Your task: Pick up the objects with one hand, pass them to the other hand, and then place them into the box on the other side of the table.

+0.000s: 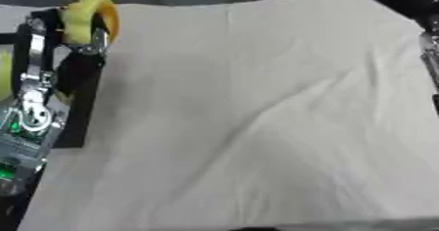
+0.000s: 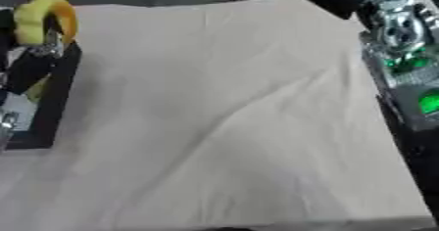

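Yellow curved object, banana-like, held aloft above the black box at the left edge of the white-clothed counter. Left hand curled round its lower end, pinching it. Judged light, smooth-skinned, somewhat slippery, likely bruisable if real; best taken mid-curve. Right hand: only the arm visible right of the box, finger state undeterminable.

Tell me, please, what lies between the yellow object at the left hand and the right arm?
Only bare white cloth, wrinkled, lies between the yellow object and the right arm; the right eye view shows it.
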